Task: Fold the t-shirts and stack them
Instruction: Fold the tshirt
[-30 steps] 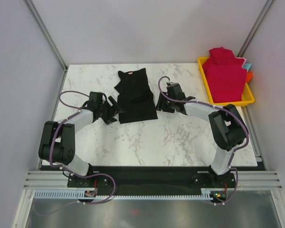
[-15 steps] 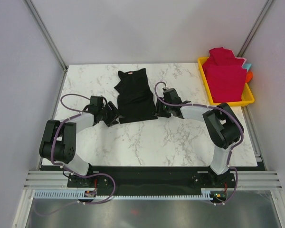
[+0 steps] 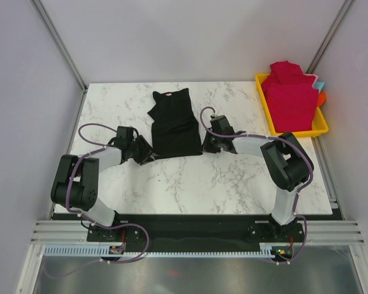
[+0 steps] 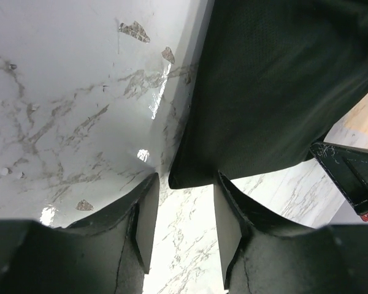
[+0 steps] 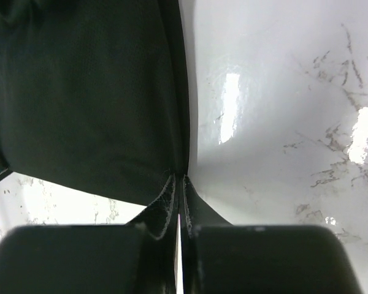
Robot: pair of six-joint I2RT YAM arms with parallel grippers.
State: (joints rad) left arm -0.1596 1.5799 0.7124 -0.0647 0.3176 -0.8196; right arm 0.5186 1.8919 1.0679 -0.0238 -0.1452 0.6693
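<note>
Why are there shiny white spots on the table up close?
Left wrist view: light bounces off the glossy table, making small bright patches. Right wrist view: bigger glare streaks; the black t-shirt stays dark. Top view: even light, no glare.

**Student:** From where does the top view look?
**Tutor:** From high behind the near edge, down over the whole marble table (image 3: 233, 184).
**Student:** And the wrist views?
**Tutor:** Each looks down, very close to the tabletop. All three share the near hem of the black t-shirt (image 3: 173, 128), one corner per wrist view.
</note>
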